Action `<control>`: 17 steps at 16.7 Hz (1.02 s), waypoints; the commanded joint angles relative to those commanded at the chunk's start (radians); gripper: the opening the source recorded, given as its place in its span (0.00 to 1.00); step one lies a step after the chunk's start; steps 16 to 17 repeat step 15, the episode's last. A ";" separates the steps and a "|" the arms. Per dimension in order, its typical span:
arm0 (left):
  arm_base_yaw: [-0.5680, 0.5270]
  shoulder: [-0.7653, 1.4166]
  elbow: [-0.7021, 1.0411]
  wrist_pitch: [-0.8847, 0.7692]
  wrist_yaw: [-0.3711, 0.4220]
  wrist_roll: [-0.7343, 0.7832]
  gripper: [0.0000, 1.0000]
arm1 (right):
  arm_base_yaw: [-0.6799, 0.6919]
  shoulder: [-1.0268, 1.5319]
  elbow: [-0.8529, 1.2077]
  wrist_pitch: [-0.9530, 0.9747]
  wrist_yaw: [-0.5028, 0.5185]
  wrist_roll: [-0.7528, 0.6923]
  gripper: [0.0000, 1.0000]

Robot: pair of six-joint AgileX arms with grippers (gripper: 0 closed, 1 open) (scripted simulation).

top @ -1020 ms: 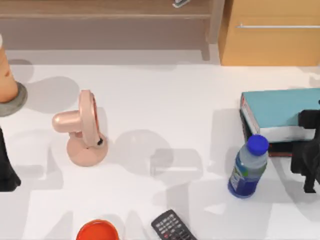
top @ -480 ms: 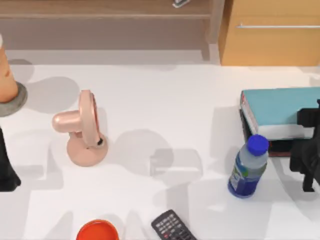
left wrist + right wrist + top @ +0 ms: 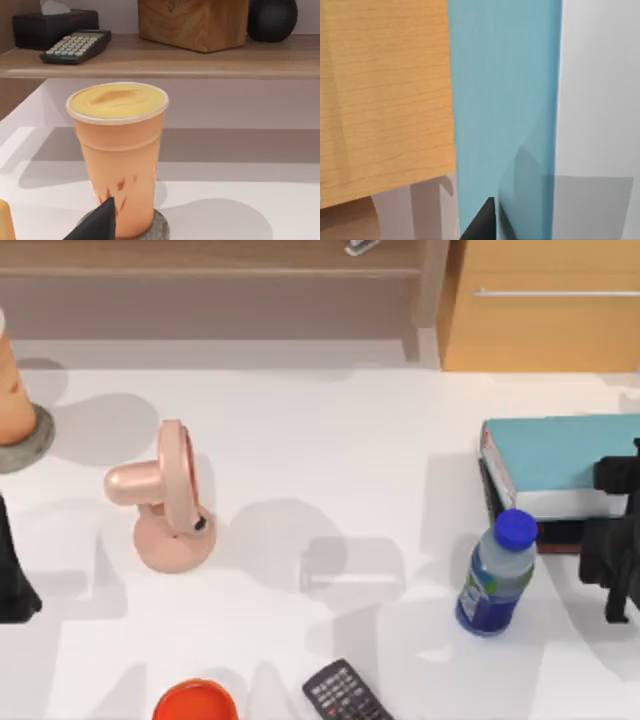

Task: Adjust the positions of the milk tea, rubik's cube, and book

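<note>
Hovering at the teal book's (image 3: 560, 455) near edge, right gripper (image 3: 622, 570), grip unclear; left gripper (image 3: 15, 585) near the milk tea.

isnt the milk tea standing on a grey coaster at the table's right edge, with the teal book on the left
Sides are swapped. In the top view the milk tea stands on the grey coaster at the table's left edge, and the teal book lies at the right.

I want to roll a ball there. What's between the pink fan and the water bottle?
In the top view, only bare white table and shadows lie between the pink fan and the water bottle.
</note>
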 joint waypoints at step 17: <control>0.000 0.000 0.000 0.000 0.000 0.000 1.00 | 0.000 0.000 0.000 0.000 0.000 0.000 1.00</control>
